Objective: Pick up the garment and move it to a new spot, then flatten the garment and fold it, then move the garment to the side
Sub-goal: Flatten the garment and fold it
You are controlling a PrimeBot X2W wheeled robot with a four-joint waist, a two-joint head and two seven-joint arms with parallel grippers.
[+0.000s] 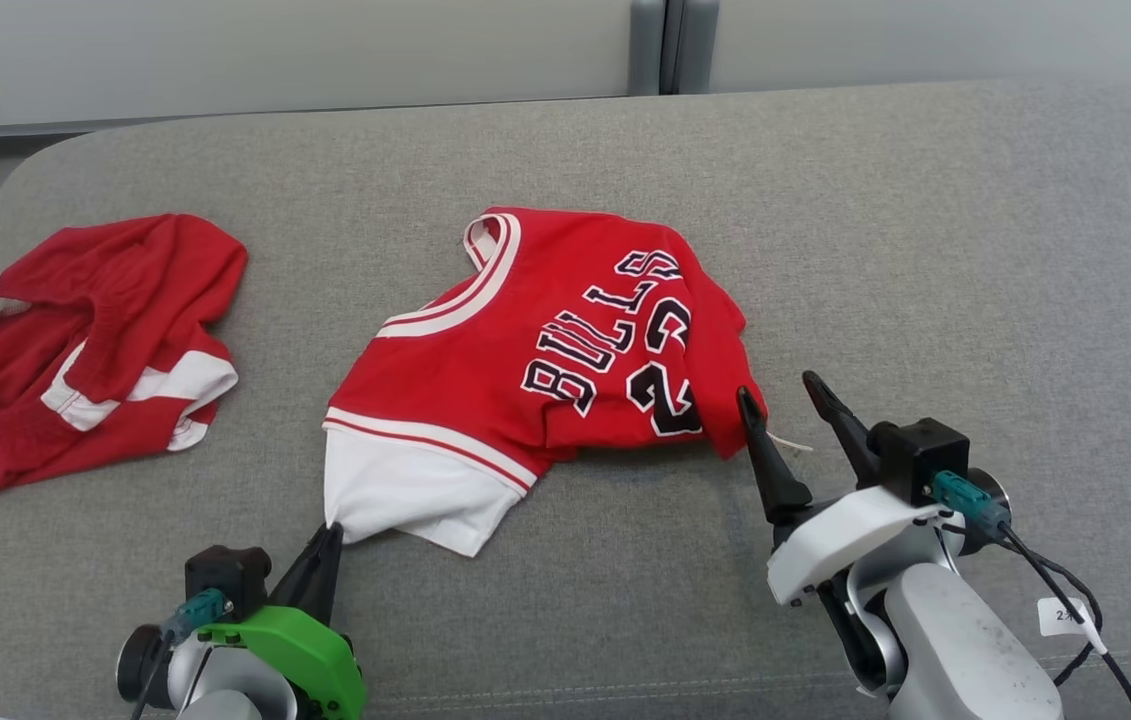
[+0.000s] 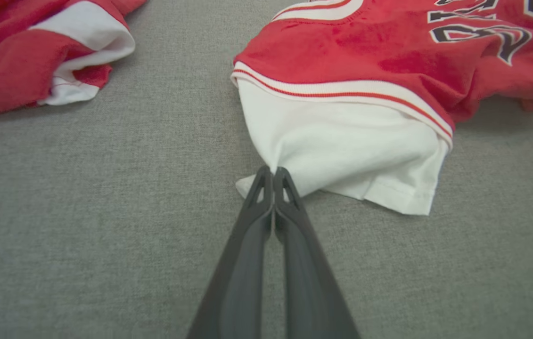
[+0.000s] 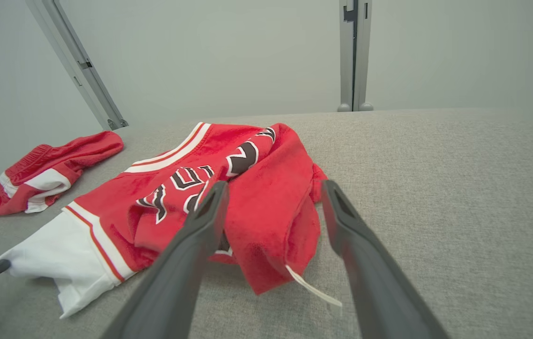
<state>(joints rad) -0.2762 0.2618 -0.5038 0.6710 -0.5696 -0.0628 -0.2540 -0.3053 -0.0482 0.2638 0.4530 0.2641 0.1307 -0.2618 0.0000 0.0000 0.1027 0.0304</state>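
A: Where is the jersey point(image 1: 545, 340) lying on the grey cushion point(image 1: 925, 250)?

B: It's sitting crumpled mid-cushion, stretching from 7 o'clock towards 1 o'clock in the head view.

A: And the claws?

B: The left gripper point(image 1: 330, 533) is pinching the white sleeve point(image 1: 405, 490) at the 7 o'clock end. The right gripper point(image 1: 777, 388) is hovering spread and empty. The red corner point(image 1: 728, 425) is lying at its 11 o'clock, just beside it, so I'm judging that arm nearer.

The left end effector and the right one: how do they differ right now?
The left end effector is shut on the white sleeve of the jersey; the right end effector is open beside its red corner, gripping nothing. The left's housing is green; the right's is white. Both have two long dark fingers.
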